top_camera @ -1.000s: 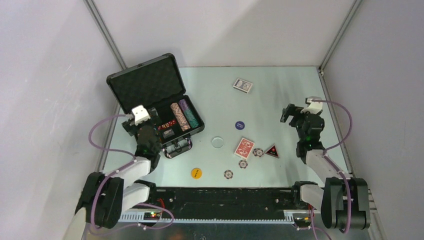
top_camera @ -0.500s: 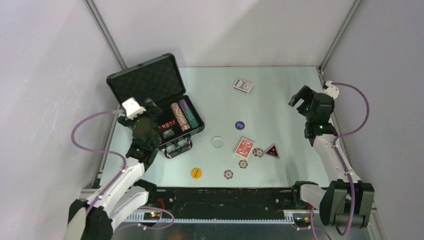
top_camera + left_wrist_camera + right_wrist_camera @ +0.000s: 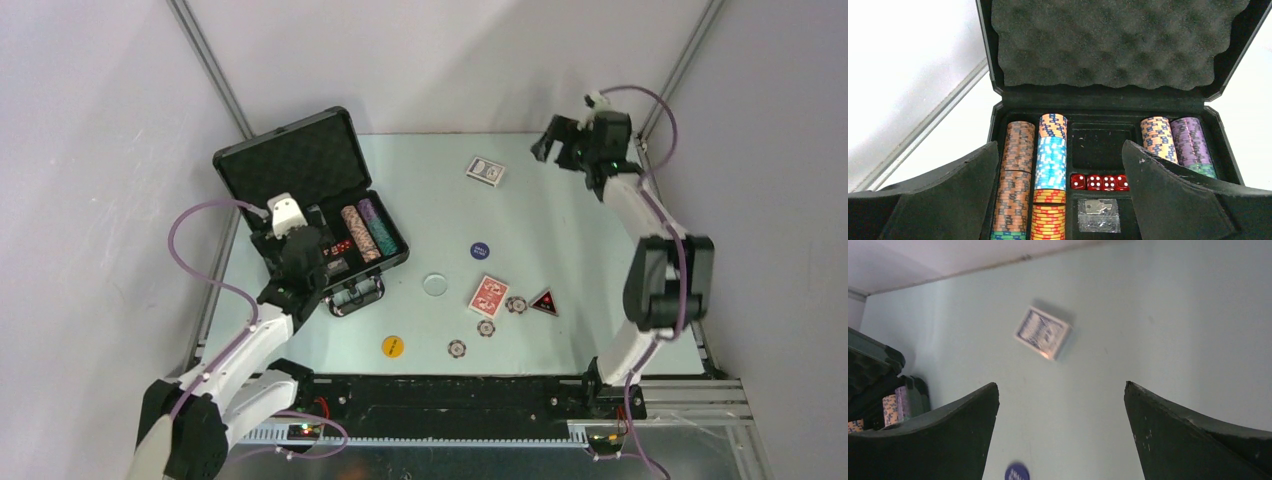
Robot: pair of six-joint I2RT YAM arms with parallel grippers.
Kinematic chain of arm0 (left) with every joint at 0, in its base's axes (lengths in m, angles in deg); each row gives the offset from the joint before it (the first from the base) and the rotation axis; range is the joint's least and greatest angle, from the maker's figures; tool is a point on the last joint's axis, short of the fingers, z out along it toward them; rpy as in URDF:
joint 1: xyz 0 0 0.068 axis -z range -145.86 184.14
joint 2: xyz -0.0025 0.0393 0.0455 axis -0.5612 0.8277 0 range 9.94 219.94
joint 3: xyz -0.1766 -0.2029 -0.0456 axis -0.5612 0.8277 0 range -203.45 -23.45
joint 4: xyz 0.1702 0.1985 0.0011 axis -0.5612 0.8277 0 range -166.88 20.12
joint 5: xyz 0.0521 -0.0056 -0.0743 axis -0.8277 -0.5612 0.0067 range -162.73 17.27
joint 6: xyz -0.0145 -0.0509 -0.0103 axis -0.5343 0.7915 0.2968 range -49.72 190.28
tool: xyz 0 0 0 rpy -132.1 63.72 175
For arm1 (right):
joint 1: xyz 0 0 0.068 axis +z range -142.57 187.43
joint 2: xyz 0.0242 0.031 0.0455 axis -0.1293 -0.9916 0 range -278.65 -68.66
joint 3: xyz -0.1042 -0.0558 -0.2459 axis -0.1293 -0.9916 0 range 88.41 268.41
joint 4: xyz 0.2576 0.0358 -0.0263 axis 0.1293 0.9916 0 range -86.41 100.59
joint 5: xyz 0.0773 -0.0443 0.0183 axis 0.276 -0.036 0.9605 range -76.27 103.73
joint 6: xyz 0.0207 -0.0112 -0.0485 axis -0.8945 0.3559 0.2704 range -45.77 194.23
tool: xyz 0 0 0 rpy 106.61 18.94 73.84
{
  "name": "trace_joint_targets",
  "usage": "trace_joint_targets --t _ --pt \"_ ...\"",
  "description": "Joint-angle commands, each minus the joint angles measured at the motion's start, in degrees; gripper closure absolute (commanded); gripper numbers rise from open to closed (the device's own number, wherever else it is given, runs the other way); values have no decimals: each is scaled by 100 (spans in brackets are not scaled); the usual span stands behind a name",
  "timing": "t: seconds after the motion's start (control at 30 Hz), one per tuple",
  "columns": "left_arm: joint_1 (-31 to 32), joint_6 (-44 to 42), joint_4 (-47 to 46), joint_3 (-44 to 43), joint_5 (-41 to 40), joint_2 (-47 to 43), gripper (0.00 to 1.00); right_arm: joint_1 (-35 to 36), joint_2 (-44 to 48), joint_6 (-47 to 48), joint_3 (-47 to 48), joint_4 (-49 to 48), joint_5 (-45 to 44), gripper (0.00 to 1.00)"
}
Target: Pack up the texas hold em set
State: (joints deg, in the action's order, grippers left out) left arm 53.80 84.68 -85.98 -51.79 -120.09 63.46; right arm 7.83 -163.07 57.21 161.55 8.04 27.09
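- Step in hand, by my read: collecting the loose pieces. The right gripper [image 3: 1062, 387] hangs over the far side of the table, jaws spread wide and holding nothing, with the blue card deck [image 3: 1042, 333] ahead of and below it.
- The left gripper [image 3: 1059, 150] hovers above the open black briefcase [image 3: 290, 165] at the table's left. Its jaws are also spread and empty.
- Already in the case: rows of striped poker chips [image 3: 1050, 170], red dice [image 3: 1099, 182] and a small clear bag [image 3: 1099, 216], maybe w/ a key.
- The centre compartment [image 3: 1100, 142] looks empty, a likely slot for a deck.
- Not yet packed: red card deck [image 3: 489, 295], blue disc [image 3: 481, 250], clear disc [image 3: 435, 284], yellow disc [image 3: 393, 346], three loose chips [image 3: 486, 327] and a black-and-red triangular piece [image 3: 544, 301].
- Next move probably calls for dropping onto the blue deck, which lies flat and skewed. So turn the wrist to match, straddle its edges, then close.
- Writing: the blue and yellow discs carry marks, too small to read. No brand is legible.
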Motion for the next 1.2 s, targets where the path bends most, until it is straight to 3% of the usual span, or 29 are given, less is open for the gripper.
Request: trace_joint_targets --t 0.0,0.1,0.2,0.33,0.57,0.8,1.17 --pt "25 -229 -22 -334 -249 101 2 257 -1444 823 1819 374 943 1" --pt "15 -407 -49 -467 -247 401 2 393 -2461 1104 3090 788 1317 1" --pt "-28 -535 -73 -586 -213 727 2 656 -3523 1581 4678 1542 1160 1" --pt "-124 -568 -136 -613 -34 838 2 888 -4482 2624 5924 2161 946 0" --pt "-177 -585 -261 -557 171 811 2 914 -4537 4278 5489 1734 1624 0" --pt "-181 -604 -265 -567 222 851 2 1026 -5214 5412 6511 2770 1495 0" --pt "-183 -619 -267 -601 270 949 2 1005 -5647 5707 6952 3376 1501 1"
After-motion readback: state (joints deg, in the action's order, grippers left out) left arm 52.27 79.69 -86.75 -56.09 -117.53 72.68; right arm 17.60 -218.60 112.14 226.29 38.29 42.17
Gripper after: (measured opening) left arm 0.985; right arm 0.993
